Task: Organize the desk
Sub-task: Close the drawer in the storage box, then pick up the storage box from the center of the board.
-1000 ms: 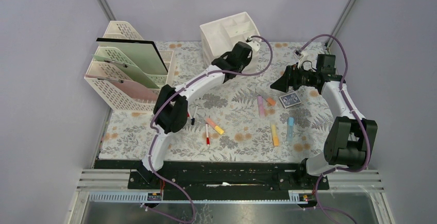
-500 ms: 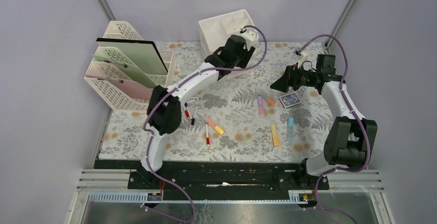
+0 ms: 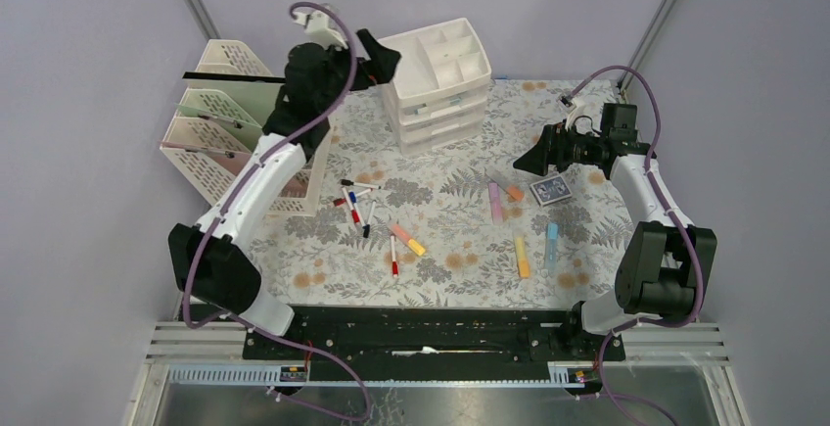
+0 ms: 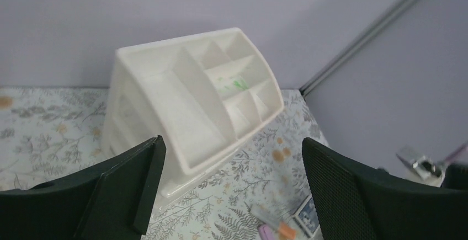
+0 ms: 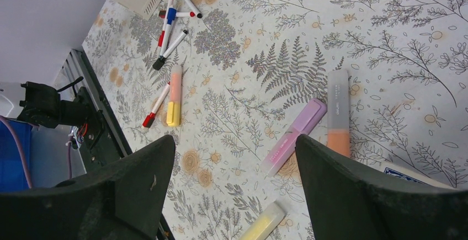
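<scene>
The desk (image 3: pixel 460 250), a rail-framed rectangle of fern-printed cloth, was spread beneath both arms, strewn with slim pens (image 3: pixel 354 213) and blocky highlighters (image 3: pixel 496 201), with a plastic drawer unit (image 3: pixel 438 73) at its back. The left gripper (image 3: pixel 380 56) had since been drawn off the unit and raised to its left, jaws wide and empty. The right gripper (image 3: pixel 524 159) was held well above the cloth, open and empty.

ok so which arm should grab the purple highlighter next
Right. The right hand, open, hovers close by the purple highlighter, which lies in its wrist view. The left hand is open too, but raised beside the drawer unit at the far side.
</scene>
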Tool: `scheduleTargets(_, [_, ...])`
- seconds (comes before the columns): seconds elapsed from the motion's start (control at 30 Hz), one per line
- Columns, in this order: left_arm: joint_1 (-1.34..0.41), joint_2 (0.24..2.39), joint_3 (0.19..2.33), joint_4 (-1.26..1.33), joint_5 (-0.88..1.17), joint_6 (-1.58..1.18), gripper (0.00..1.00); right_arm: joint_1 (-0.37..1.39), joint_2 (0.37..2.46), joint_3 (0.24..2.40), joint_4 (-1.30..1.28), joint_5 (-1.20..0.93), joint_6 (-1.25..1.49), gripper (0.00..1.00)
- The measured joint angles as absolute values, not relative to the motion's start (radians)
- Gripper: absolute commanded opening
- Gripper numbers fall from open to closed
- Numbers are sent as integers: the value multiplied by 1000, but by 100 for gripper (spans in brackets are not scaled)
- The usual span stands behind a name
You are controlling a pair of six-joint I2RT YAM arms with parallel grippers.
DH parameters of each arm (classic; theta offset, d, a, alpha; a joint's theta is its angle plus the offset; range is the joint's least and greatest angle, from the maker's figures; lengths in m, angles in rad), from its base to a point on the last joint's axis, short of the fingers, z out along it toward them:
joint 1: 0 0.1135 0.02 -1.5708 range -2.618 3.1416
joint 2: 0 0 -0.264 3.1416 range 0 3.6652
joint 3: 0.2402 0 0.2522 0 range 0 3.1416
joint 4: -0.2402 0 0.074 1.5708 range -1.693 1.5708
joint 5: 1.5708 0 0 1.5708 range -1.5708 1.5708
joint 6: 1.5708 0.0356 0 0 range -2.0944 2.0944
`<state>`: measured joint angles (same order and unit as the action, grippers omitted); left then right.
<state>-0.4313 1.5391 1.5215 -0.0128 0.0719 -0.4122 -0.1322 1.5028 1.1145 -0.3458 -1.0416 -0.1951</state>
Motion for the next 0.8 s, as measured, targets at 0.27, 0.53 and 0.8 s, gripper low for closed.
scheduleTargets(0.27, [-286,1625,1515,-77,128,-698,99,-132,1503,1114,-346,-1042,-195,85])
scheduleTargets(0.53, [-304,1847,1720,-275,78,-772,98,-132,1506,1114,-330,-1043,-185,85])
scheduleTargets(0.8, [-361,1985,1912,-406,-71,-780,91,-132,1507,1114,-301,-1061,-174,85])
